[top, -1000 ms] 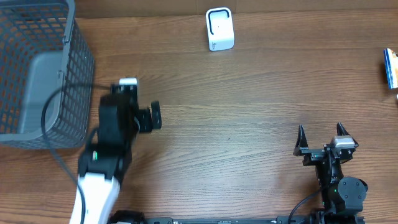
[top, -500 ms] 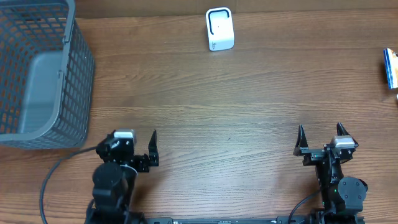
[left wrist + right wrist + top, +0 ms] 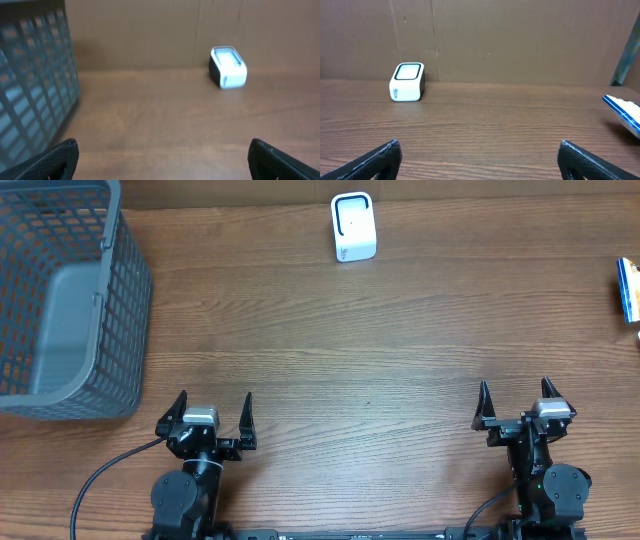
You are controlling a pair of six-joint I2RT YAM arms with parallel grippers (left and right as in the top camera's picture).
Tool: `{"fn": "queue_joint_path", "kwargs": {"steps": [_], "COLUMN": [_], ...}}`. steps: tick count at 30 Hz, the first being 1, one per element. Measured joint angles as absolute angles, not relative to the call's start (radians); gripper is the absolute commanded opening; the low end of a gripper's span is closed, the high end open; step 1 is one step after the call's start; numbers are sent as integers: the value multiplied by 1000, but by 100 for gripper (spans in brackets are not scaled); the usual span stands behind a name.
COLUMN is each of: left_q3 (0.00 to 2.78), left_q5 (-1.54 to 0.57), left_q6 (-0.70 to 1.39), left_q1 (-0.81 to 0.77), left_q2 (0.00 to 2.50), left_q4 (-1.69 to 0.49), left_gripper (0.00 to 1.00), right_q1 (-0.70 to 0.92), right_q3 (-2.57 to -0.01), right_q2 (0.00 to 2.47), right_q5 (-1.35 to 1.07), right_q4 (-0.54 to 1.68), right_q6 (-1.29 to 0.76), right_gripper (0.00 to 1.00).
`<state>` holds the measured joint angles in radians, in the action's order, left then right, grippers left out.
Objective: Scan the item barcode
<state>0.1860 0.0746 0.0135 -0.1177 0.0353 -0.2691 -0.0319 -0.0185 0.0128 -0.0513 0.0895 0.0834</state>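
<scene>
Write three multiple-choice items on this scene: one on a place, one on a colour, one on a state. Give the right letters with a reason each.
1. Where on the brown wooden table does the small white box-shaped scanner stand, seen from overhead?
A. At the far edge, near the middle
B. At the near edge, far left
C. At the near edge, far right

2. What colour is the plastic mesh basket?
A. Red
B. Grey
C. Yellow

3. How do the left gripper and the right gripper stand?
A. Both open, holding nothing
B. Both shut on an item
C. One open, one shut

Answers:
1 A: the overhead view shows it at the top centre, far from both arms.
2 B: its walls and floor are grey in the overhead and left wrist views.
3 A: each pair of fingers is spread wide with only bare table between.
</scene>
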Motion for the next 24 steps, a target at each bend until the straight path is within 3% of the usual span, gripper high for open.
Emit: {"fn": "queue_joint_path", "kwargs": {"steps": [11, 24], "left_q3": [30, 9], "left_q5": [71, 56], "left_q6": [-4, -7], "left_q1": [-118, -38], "left_q2": [15, 15], "left_q4": [22, -76], "left_gripper": [100, 100], "right_q1": [-32, -32], "right_q3": [-19, -19], "right_q2": [13, 13], "right_q5": [-51, -52], "right_q4": [90, 89], "right_q6": [83, 83], "right_gripper": [100, 100]}}
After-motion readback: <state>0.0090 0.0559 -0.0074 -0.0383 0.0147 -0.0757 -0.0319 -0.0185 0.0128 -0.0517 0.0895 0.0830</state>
